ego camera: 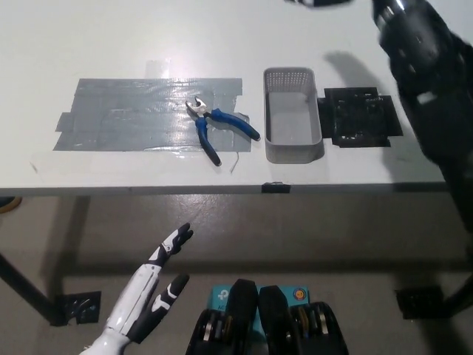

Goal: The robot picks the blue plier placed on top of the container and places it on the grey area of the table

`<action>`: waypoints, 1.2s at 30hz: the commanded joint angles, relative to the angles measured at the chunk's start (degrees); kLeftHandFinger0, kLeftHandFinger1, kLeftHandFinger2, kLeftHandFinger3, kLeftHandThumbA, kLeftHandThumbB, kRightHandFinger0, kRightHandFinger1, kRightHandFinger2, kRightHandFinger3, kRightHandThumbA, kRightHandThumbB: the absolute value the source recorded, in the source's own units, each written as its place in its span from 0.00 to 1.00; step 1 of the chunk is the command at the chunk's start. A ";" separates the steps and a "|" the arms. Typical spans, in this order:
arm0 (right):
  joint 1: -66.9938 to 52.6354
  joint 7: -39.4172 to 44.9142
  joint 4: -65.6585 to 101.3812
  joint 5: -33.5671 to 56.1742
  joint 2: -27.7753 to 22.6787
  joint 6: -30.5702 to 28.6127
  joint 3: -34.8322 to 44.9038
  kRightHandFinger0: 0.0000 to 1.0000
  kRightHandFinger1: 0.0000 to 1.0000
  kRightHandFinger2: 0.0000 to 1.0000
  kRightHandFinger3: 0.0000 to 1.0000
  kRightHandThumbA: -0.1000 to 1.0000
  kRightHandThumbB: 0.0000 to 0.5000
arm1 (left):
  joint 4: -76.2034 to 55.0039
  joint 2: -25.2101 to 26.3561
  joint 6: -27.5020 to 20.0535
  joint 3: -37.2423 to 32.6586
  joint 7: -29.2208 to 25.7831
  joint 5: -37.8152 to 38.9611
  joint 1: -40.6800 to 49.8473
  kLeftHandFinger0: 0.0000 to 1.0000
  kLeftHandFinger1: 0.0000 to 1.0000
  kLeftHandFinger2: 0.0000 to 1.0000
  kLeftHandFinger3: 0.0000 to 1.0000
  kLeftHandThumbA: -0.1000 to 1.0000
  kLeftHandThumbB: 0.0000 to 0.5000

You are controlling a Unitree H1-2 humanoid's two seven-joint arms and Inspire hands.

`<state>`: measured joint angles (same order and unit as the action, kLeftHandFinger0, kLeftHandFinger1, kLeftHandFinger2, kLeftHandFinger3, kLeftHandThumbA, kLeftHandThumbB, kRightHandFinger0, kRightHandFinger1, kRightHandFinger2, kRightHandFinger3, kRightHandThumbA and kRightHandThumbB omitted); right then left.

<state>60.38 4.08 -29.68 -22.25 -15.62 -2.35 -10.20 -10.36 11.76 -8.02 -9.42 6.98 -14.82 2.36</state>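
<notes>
The blue-handled plier (219, 129) lies flat at the right end of the grey taped area (140, 112), handles spread, nothing touching it. Just right of it stands the grey mesh container (293, 113), with nothing in it. My black right arm (429, 81) is raised over the table's far right; its hand (318, 3) is cut off by the top edge and blurred, so its fingers cannot be read. My white left hand (151, 292) hangs below the table's front edge at lower left, fingers apart and holding nothing.
A black square mat (362, 117) lies right of the container. The white table's front edge (222, 189) runs across the middle of the picture, floor below it. A black bracket (77, 305) sits on the floor at lower left.
</notes>
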 commanded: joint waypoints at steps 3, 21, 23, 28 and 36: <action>-15.61 7.98 54.79 17.37 -12.12 10.20 13.10 1.00 1.00 1.00 1.00 1.00 0.84 | 0.31 0.93 -3.04 1.97 -0.89 1.18 -1.86 1.00 1.00 1.00 1.00 1.00 0.34; -54.42 -3.04 76.91 22.88 -2.06 2.07 12.31 1.00 1.00 1.00 1.00 0.98 0.85 | 0.75 1.00 -3.74 4.40 -2.15 2.88 -1.14 1.00 1.00 1.00 1.00 1.00 0.30; -57.47 -3.29 74.56 23.28 -0.50 -0.24 11.41 1.00 1.00 1.00 1.00 0.99 0.81 | 0.47 1.13 -3.44 4.65 -2.18 2.75 -0.96 1.00 1.00 1.00 1.00 1.00 0.30; -62.81 -3.47 65.22 20.69 4.15 -5.22 9.45 1.00 1.00 1.00 1.00 1.00 0.75 | 0.27 0.98 -3.23 5.60 -2.28 3.27 -0.84 1.00 1.00 1.00 1.00 1.00 0.30; -62.24 -2.04 39.92 21.92 10.00 -14.64 10.12 1.00 1.00 1.00 1.00 0.96 0.63 | -0.22 0.39 -2.77 7.00 -1.44 3.48 -0.04 1.00 1.00 1.00 1.00 1.00 0.30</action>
<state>-3.20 3.90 17.99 -6.53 -7.84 -6.61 -1.70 -8.11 11.94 -8.19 -3.66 6.69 -13.55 2.46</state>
